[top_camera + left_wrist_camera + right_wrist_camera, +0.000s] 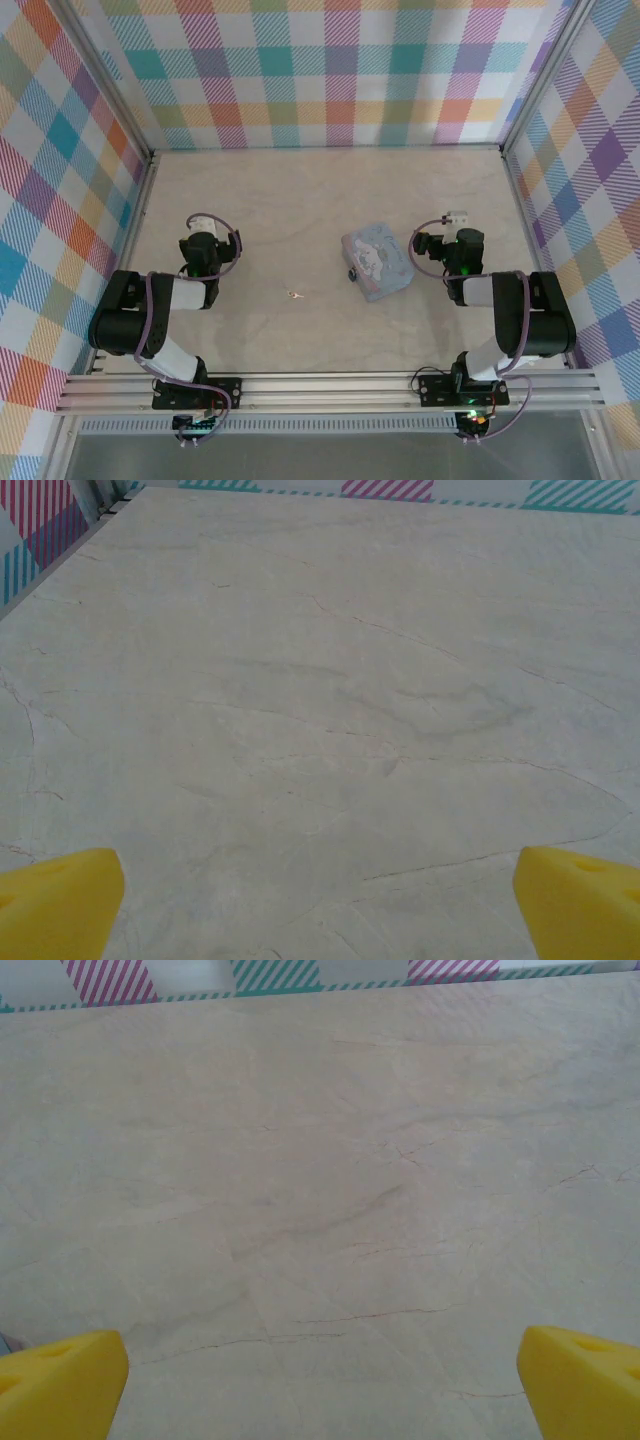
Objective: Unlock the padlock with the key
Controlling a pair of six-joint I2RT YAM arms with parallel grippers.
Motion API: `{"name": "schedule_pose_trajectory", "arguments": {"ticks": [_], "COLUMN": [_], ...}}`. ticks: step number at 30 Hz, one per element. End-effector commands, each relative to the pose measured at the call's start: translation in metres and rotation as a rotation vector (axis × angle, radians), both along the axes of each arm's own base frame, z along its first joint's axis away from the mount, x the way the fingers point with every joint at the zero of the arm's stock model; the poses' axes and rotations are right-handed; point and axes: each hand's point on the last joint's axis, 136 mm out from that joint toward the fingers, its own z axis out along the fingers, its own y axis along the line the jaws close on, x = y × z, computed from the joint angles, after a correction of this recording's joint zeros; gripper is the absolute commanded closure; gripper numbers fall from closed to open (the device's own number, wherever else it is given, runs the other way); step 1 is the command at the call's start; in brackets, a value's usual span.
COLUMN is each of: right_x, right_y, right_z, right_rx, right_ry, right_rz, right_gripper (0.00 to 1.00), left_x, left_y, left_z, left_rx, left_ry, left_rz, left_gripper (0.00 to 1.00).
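The tiny dark padlock (pixel 353 273) hangs at the left edge of a pale blue cartoon-printed box (pixel 376 263) near the table's middle. The thin pale key (pixel 296 295) lies flat on the table, left of the box and apart from it. My left gripper (pixel 204 230) rests at the left, well away from the key, and in the left wrist view its yellow fingertips (pixel 58 902) stand wide apart over bare table. My right gripper (pixel 455 228) sits just right of the box. Its yellow fingertips (pixel 62 1380) are also spread wide with nothing between them.
The beige marbled tabletop (pixel 300 200) is walled by plaid panels (pixel 330 70) at the back and both sides. An aluminium rail (pixel 330 388) with both arm bases runs along the near edge.
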Motion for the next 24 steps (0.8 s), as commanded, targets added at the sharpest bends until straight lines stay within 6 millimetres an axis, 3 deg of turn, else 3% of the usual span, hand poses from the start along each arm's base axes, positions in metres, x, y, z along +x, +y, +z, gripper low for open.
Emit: {"name": "schedule_pose_trajectory", "arguments": {"ticks": [1, 22, 24], "right_x": [0.0057, 0.0063, 0.0064], "right_y": [0.0024, 0.0006, -0.0040], "right_z": [0.0097, 0.0116, 0.0188], "right_rx": [0.008, 0.007, 0.006], "right_ry": [-0.031, -0.037, -0.007], "right_rz": [0.015, 0.004, -0.024], "right_gripper": [0.00, 0.00, 0.00], "left_x": [-0.0012, -0.0018, -0.0004], "left_y": [-0.0002, -0.0005, 0.0018], "left_z": [0.0029, 0.0035, 0.0124], "left_rx": [-0.009, -0.011, -0.012], "left_ry": [-0.021, -0.025, -0.018], "left_rz": [0.011, 0.010, 0.025], "left_gripper": [0.00, 0.00, 0.00]}}
